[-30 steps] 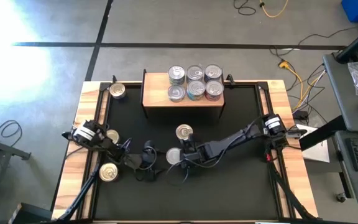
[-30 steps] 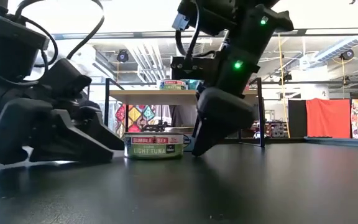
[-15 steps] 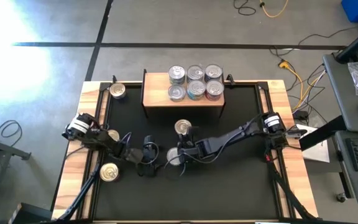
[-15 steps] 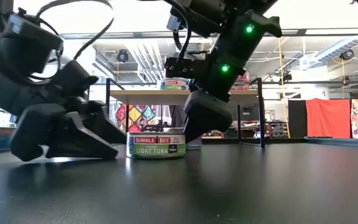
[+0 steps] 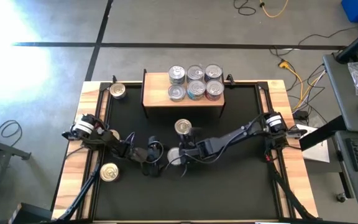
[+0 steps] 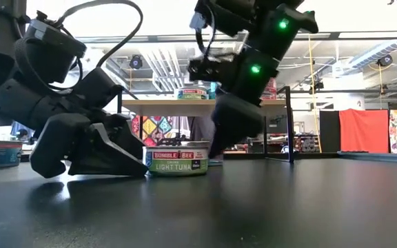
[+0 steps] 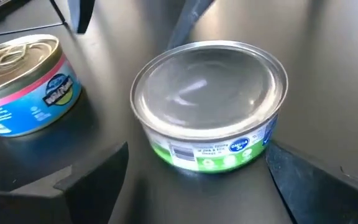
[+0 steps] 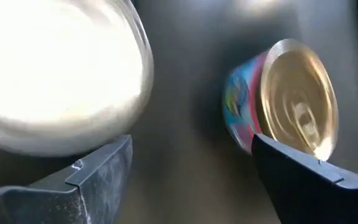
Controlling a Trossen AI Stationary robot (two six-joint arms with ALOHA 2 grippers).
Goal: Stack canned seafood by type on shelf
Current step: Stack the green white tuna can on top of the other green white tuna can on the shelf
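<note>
At the near middle of the black worktop [image 5: 241, 186], a short round tin with a plain silver lid and a green label band [image 7: 210, 106] is stood upright, and both arms are gathered on it. The left gripper [image 7: 197, 180] is set low beside it with its jaws wide apart, one on each side of the tin and touching neither wall, so nothing is gripped. The right gripper [image 8: 188, 165] is brought in from the opposite side, its jaws likewise spread and empty.

The tin is judged rigid, dense for its size and unlikely to dent under a firm squeeze. The lid is smooth and glossy and the paper band may slide, so hold is best taken across the round wall at mid-height, jaws square to it, rather than on the rim.

Just beyond, a gold-lidded tin with a blue and pink label [image 7: 20, 84] is seen, close to the first but apart from it. Further back, the low light-wood shelf on dark legs [image 5: 157, 96] is already loaded with six silver-lidded tins [image 5: 194, 82] in two rows of three. Two gold-lidded tins [image 5: 109, 172] are left along the left side, and another [image 5: 117, 91] at the far left corner.
</note>
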